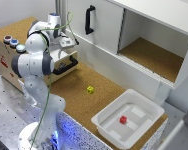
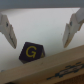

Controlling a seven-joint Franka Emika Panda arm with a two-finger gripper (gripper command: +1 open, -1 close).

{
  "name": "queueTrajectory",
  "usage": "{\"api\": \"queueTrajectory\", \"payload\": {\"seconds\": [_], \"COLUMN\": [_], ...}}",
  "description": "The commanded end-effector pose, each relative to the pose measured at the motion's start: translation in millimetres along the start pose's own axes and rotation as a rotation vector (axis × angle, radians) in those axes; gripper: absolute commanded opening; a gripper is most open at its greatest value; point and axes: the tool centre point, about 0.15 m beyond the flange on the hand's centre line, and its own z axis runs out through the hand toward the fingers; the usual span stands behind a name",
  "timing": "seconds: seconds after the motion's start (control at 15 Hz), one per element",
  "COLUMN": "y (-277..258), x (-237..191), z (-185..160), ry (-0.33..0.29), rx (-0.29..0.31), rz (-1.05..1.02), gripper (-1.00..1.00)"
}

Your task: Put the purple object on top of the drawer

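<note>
Currently my tool [image 2: 40, 31] is spread wide, holding nothing, with the purple object [image 2: 31, 52] just beyond its fingertips. I should centre both fingers about the cube and close squarely before lifting it toward the top of the drawer [image 1: 16, 31].

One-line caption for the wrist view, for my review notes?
Open hand above a purple block marked with a yellow G, resting by the drawer edge.

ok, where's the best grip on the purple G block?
Pinch its two free side faces, coming down from above. The purple G block is small and flat-sided, lying between the fingers of the open gripper; a wooden edge crowds its other side.
</note>
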Motion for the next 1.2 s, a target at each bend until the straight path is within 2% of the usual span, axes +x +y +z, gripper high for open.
{"api": "queueTrajectory", "payload": {"seconds": [0.0,0.13,0.2,0.87,1.13], "y": [-16.2,-17.9,-17.8,-10.3,14.2], "x": [0.1,-2.6,-4.3,-16.6,-3.5], "z": [34.7,38.0,38.7,29.9,-15.4], "ry": [-0.002,-0.005,-0.004,0.019,0.081], "rx": [-0.05,-0.044,-0.046,-0.086,-0.151], "rz": [0.077,0.112,0.127,0.236,0.315], "gripper": [1.0,1.0,-1.0,-1.0,-1.0]}}
